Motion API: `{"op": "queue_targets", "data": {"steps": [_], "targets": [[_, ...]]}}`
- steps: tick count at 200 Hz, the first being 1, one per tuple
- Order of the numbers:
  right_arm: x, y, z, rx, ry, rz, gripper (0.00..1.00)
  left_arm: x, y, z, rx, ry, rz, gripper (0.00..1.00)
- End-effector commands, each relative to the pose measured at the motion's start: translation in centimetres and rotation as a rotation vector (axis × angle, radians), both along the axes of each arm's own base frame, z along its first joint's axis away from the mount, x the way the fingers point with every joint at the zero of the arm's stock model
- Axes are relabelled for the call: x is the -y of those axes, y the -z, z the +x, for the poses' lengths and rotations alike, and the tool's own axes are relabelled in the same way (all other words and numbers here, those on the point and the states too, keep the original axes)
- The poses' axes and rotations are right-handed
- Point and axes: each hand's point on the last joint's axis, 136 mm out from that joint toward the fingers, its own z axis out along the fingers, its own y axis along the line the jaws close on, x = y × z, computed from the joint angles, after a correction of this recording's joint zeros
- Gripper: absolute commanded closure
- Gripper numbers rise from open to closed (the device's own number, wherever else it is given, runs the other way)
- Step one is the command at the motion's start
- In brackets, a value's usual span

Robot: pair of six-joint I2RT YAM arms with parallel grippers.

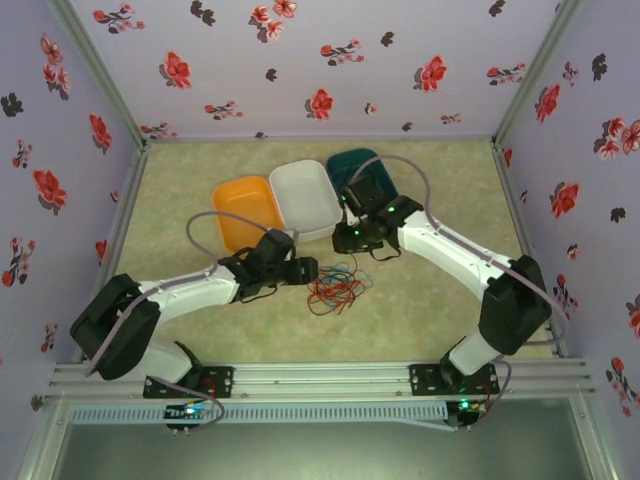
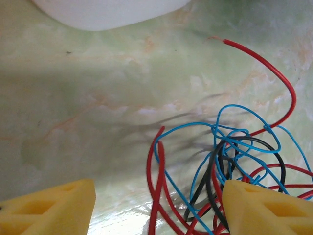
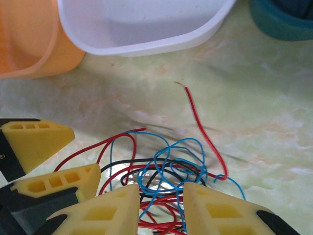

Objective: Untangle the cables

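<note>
Green marbled tabletop (image 1: 420, 300), floral walls (image 1: 300, 60) all round. At the left gripper (image 2: 156, 215): yellow fingers (image 2: 49, 210) spread wide, nothing gripped, red loops of the cables (image 2: 234, 147) lying between them on the table. At the right gripper (image 3: 161, 210): jaws part open, well above the same knot, blue and black strands in the gap, nothing pinched as far as can be told. Just beyond, one red end curling free toward the white tray (image 3: 146, 29). Farther out, orange tray (image 1: 245, 210) and teal tray (image 1: 345, 163) either side of the white. Seems the pick-a-strand step, tangle not yet loosened. Next, probably: closing on a single wire, likely that loose red one, and drawing it away from the knot while pinning the rest.
</note>
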Motion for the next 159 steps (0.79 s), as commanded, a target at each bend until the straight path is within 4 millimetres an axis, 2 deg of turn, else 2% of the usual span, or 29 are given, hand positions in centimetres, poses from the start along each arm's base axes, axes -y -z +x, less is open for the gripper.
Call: {"op": "queue_targets", "data": {"steps": [1, 35, 58, 98, 125, 159], "targets": [[-0.9, -0.1, -0.8, -0.035, -0.039, -0.024, 0.71, -0.3, -0.7, -0.1, -0.012, -0.034, -0.074, 0.31], [-1.9, 1.2, -0.8, -0.063, -0.068, -0.047, 0.73, -0.9, -1.1, 0.0, -0.003, -0.05, -0.118, 0.34], [-2.4, 2.1, -0.6, -0.088, -0.077, -0.05, 0.73, -0.9, -1.3, 0.1, 0.002, -0.05, -0.151, 0.39], [-4.0, 2.5, -0.6, -0.141, -0.093, -0.005, 0.74, -1.1, -0.5, 0.2, -0.032, -0.063, -0.198, 0.49], [-5.1, 2.3, -1.4, -0.163, -0.125, 0.01, 0.74, -1.1, 0.4, 0.0, -0.065, -0.06, -0.213, 0.52], [-5.2, 2.0, -2.9, -0.171, -0.177, -0.053, 0.72, -0.6, 1.0, -0.1, -0.085, -0.05, -0.234, 0.62]]}}
